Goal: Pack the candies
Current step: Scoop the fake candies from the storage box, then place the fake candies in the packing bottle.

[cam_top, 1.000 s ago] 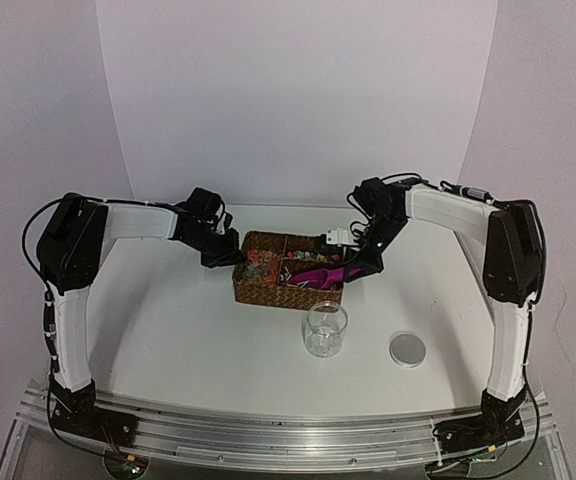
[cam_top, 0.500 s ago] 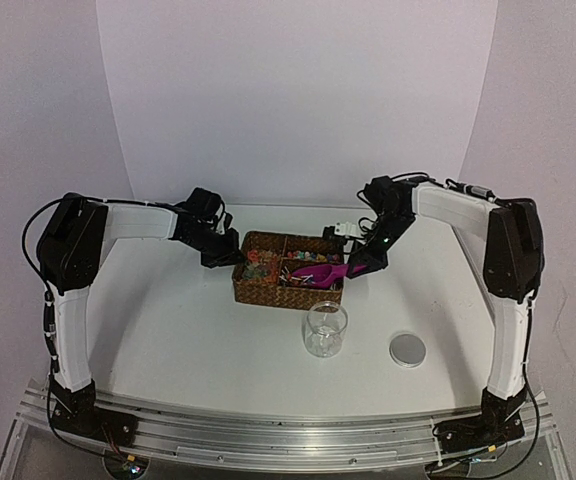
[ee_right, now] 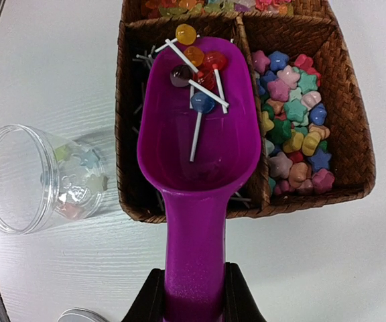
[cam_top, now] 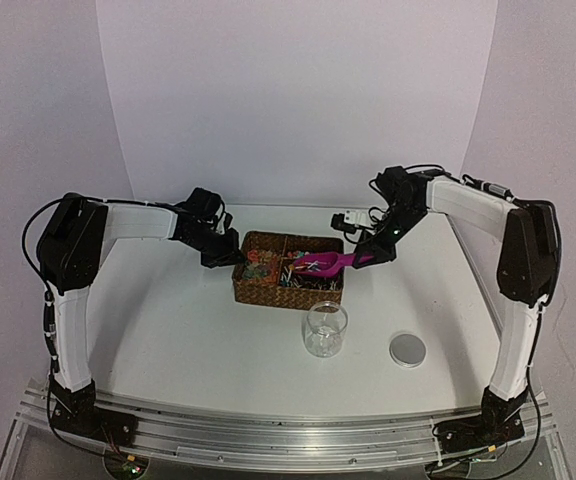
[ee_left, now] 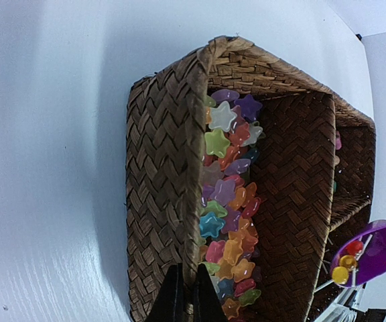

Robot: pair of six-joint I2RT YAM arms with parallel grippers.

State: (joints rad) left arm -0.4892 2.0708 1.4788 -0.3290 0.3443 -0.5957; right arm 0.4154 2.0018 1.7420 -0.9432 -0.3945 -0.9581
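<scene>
A white table (cam_top: 168, 320) carries a divided wicker basket (cam_top: 268, 293) at its middle, seen from above with two robot arms reaching in from either side.

The left gripper (cam_top: 225, 257) meets the basket at its 9 o'clock edge. In the left wrist view its fingers (ee_left: 171, 298) are pinched almost together on the woven wall (ee_left: 159, 168), which hides whatever lies beyond it on the table.

The candies (ee_left: 230, 201), small star and flower shapes in pink, orange, yellow, blue and purple, fill the compartment just inside that wall. The right wrist view shows more of them (ee_right: 293, 114) in the compartment at the basket's 3 o'clock side.

The right gripper (cam_top: 370, 257), at 3 o'clock of the basket, is clamped on the handle of a magenta scoop (cam_top: 320, 264). Its fingers (ee_right: 145, 302) press both sides of the handle. The scoop's bowl (ee_right: 200, 147) hangs over another compartment and blocks most of it. Several lollipops (ee_right: 203, 100) with thin white sticks lie in the bowl, and more sticks poke out beneath it.

A clear jar (cam_top: 325, 330) stands open at 6 o'clock of the basket, close to its front wall, with a few candies in its bottom. A round metal lid (cam_top: 407, 348) lies flat at 3 o'clock of the jar, apart from it.
</scene>
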